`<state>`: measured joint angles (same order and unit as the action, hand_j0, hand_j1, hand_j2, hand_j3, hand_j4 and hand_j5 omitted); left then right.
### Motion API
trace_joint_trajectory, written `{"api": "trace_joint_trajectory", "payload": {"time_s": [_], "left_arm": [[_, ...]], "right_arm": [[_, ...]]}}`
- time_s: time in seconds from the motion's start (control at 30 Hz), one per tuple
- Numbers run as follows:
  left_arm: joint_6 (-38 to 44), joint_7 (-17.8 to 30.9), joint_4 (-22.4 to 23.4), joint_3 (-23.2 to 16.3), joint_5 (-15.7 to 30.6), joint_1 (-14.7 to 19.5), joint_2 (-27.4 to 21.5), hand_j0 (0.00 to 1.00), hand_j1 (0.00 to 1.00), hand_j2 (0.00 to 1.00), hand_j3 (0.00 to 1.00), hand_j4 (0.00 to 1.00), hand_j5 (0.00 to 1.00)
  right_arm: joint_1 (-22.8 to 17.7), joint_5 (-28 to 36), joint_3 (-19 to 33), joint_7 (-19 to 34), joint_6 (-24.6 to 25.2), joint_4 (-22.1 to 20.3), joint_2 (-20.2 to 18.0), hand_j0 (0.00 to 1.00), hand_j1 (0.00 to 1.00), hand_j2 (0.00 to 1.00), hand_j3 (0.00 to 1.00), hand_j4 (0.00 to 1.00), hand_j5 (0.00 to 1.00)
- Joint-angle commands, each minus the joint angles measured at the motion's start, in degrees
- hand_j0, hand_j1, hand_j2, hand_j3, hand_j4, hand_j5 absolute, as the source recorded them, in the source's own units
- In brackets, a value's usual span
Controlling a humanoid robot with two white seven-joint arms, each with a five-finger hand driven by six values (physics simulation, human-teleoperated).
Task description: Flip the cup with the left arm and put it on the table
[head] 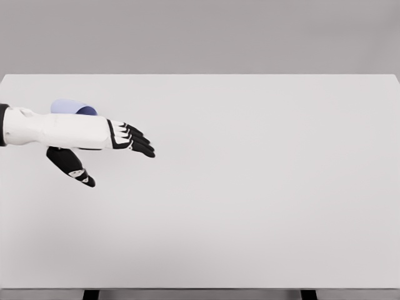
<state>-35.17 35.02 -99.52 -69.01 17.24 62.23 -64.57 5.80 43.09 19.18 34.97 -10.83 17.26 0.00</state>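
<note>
A pale blue cup [72, 107] lies on the white table [250, 187] at the far left, mostly hidden behind my left forearm; only its upper curved part shows. My left hand [119, 156] reaches in from the left edge, just in front of the cup. Its black fingers [139, 140] are stretched out to the right and the thumb [72, 167] hangs down apart from them, so the hand is open and holds nothing. Whether the arm touches the cup cannot be seen. The right arm is out of view.
The table fills most of the view, with its far edge against a grey wall [200, 31] and two dark legs [91, 294] showing below the near edge.
</note>
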Motion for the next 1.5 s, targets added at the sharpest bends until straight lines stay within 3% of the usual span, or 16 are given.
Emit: {"api": "trace_joint_trajectory", "payload": {"time_s": [0.0, 0.1, 0.17, 0.27, 0.37, 0.5, 0.77, 1.1, 1.37, 1.47], "left_arm": [[0.2, 0.0, 0.0, 0.3, 0.3, 0.0, -0.3, 1.0, 1.0, 1.0, 1.0, 1.0, 1.0], [0.2, 0.0, 2.1, 0.5, 0.7, 0.0, -1.4, 1.0, 1.0, 1.0, 1.0, 1.0, 1.0], [0.2, 0.0, 6.7, 3.3, 1.0, 0.1, -1.6, 1.0, 1.0, 1.0, 1.0, 1.0, 1.0], [0.2, 0.0, 12.0, 3.4, 1.4, 0.4, -1.0, 1.0, 1.0, 1.0, 1.0, 1.0, 1.0], [0.2, 0.0, 23.7, 3.0, 1.2, 0.3, 4.6, 1.0, 1.0, 1.0, 1.0, 1.0, 1.0], [0.2, 0.0, 27.5, 2.8, 1.1, 0.4, 6.2, 1.0, 1.0, 1.0, 1.0, 1.0, 1.0], [0.2, 0.0, 42.2, 2.5, -7.6, 1.1, 12.2, 1.0, 1.0, 1.0, 1.0, 1.0, 1.0], [2.8, 0.0, 48.6, 0.6, -10.8, 1.3, 15.2, 1.0, 1.0, 1.0, 1.0, 1.0, 1.0], [5.8, 0.0, 49.5, 1.6, -16.0, 2.9, 17.9, 1.0, 1.0, 1.0, 1.0, 1.0, 1.0], [5.7, 0.0, 49.5, 4.1, -18.9, 3.0, 17.7, 1.0, 1.0, 1.0, 1.0, 1.0, 1.0]], "right_arm": [[0.1, -0.1, -0.1, 0.0, -0.2, 0.0, 0.0, 1.0, 1.0, 1.0, 1.0, 1.0, 1.0], [0.1, -0.1, 0.1, 0.0, -0.1, 0.0, 0.0, 1.0, 1.0, 1.0, 1.0, 1.0, 1.0], [0.0, -0.1, 0.0, 0.0, -0.1, 0.1, 0.0, 1.0, 1.0, 1.0, 1.0, 1.0, 1.0], [0.0, -0.1, -0.1, 0.0, -0.1, 0.0, 0.0, 1.0, 1.0, 1.0, 1.0, 1.0, 1.0], [0.0, -0.1, -0.1, 0.0, -0.1, 0.0, 0.0, 1.0, 1.0, 1.0, 1.0, 1.0, 1.0], [0.0, -0.1, -0.1, 0.0, -0.1, 0.0, 0.0, 1.0, 1.0, 1.0, 1.0, 1.0, 1.0], [0.0, -0.1, -0.1, 0.0, -0.1, 0.0, 0.0, 1.0, 1.0, 1.0, 1.0, 1.0, 1.0], [0.0, -0.1, -0.1, 0.0, -0.1, 0.0, 0.0, 1.0, 1.0, 1.0, 1.0, 1.0, 1.0], [0.0, -0.1, -0.1, 0.0, -0.1, 0.0, 0.0, 1.0, 1.0, 1.0, 1.0, 1.0, 1.0], [0.0, -0.1, -0.1, 0.0, -0.1, 0.0, 0.0, 1.0, 1.0, 1.0, 1.0, 1.0, 1.0]]}}
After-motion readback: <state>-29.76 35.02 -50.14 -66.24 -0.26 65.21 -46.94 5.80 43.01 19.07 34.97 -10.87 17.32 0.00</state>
